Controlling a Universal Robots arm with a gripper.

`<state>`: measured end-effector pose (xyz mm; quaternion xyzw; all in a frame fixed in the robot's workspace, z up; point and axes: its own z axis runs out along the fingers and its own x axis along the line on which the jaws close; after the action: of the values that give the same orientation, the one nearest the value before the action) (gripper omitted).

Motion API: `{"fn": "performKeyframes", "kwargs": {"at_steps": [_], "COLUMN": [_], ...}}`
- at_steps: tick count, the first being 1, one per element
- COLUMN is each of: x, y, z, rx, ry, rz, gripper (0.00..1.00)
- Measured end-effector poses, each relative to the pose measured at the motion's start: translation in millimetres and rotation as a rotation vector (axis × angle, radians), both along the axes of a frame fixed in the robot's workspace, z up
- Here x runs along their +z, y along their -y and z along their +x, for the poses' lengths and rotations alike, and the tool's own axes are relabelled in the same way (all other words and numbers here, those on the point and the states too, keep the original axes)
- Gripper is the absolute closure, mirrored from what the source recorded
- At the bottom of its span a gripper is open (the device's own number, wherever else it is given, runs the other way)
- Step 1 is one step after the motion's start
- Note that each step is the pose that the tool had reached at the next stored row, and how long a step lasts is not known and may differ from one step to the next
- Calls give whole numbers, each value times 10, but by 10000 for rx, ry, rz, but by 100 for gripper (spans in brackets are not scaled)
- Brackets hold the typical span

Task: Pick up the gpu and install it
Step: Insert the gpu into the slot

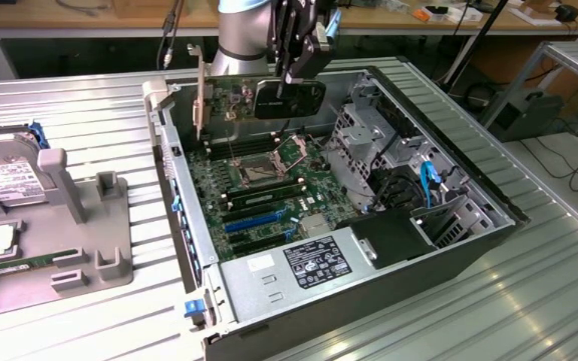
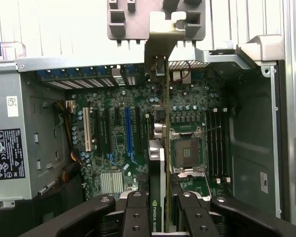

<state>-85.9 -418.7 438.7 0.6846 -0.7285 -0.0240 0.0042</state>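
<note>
The gpu (image 1: 254,98) hangs on edge above the open computer case (image 1: 470,195), over the back part of the motherboard (image 1: 269,188). It is a green card with a dark face and a silver bracket (image 1: 199,90) at the end towards the exterior view's left. My gripper (image 1: 299,75) is shut on the card's upper edge. In the wrist view the gpu (image 2: 161,163) shows edge-on between my fingers (image 2: 134,217), with my gripper (image 2: 160,222) clamped around it. It hovers between the blue slot (image 2: 129,131) and the CPU socket (image 2: 187,150), clear of the board.
A grey fixture tray (image 1: 88,226) at the exterior view's left carries a silver hard drive (image 1: 3,180) and a memory stick (image 1: 18,263). Inside the case sit the power supply (image 1: 299,263) and drive cages (image 1: 369,143). The case stands on a ribbed metal table (image 1: 530,301).
</note>
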Motion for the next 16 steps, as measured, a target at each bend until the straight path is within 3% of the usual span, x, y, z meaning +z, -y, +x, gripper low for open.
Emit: {"fn": "performKeyframes", "kwargs": {"at_steps": [16], "x": [-72], "y": [0], "z": [0], "rx": [0], "ry": [0], "rz": [1], "gripper": [73]}}
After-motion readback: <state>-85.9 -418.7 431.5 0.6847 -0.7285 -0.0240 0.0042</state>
